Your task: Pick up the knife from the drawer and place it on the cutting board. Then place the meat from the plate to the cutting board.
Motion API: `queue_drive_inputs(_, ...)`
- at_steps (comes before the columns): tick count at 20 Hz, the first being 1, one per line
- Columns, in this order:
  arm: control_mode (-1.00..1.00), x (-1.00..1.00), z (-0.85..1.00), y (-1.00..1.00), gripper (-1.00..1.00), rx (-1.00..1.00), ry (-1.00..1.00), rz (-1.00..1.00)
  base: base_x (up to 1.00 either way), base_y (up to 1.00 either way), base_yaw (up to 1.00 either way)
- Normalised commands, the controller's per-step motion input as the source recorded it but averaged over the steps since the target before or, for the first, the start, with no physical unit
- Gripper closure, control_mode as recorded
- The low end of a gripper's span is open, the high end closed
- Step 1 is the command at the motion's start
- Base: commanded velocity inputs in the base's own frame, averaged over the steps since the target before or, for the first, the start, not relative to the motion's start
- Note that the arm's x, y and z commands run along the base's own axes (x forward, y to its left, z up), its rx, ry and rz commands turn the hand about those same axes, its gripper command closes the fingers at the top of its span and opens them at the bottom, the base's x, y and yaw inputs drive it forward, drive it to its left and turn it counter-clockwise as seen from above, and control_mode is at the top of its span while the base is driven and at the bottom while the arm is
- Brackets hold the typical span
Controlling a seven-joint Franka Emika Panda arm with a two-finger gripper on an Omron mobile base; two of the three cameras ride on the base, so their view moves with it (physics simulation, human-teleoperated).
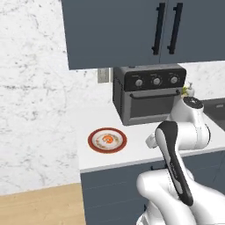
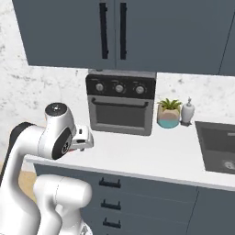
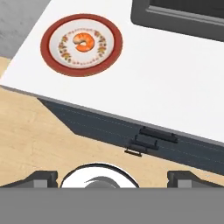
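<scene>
The claw [image 3: 112, 177] is held spread wide above the floor — nothing is gripped. The meat [image 3: 83, 41] is seen on the plate [image 3: 52, 54], near the white tabletop's [image 3: 166, 83] edge.

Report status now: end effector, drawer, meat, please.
End effector open, empty, above counter edge. Drawers all shut. Meat on plate. Nothing in the way.

Arm folded, elbow raised, forearm reaching forward. Gripper [image 3: 112, 177] points downward, jaws fully apart, fingertips [image 3: 41, 178] at seven and five o'clock in the hand view. Nothing between them.
</scene>
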Motion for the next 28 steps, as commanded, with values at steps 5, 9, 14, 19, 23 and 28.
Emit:
queue_drive_inputs(5,1.0,0.0,0.0,0.0,-1.0,0.0,0.0,0.0,0.47,0.78,-0.28)
queue_drive_inputs(9,1.0,0.0,0.0,0.0,-1.0,0.0,0.0,0.0,0.71,0.16,-0.18)
queue_drive_inputs(14,1.0,0.0,0.0,0.0,-1.0,0.0,0.0,0.0,0.77,0.0,-0.08)
queue_drive_inputs(19,1.0,0.0,0.0,0.0,-1.0,0.0,0.0,0.0,0.14,0.15,-0.07)
queue_drive_inputs(23,1.0,0.0,0.0,0.0,-1.0,0.0,0.0,0.0,0.08,0.31,-0.07)
queue_drive_inputs(28,-1.0,0.06,-0.19,0.27,-1.0,-0.02,0.0,-0.04,0.02,0.15,-0.03)
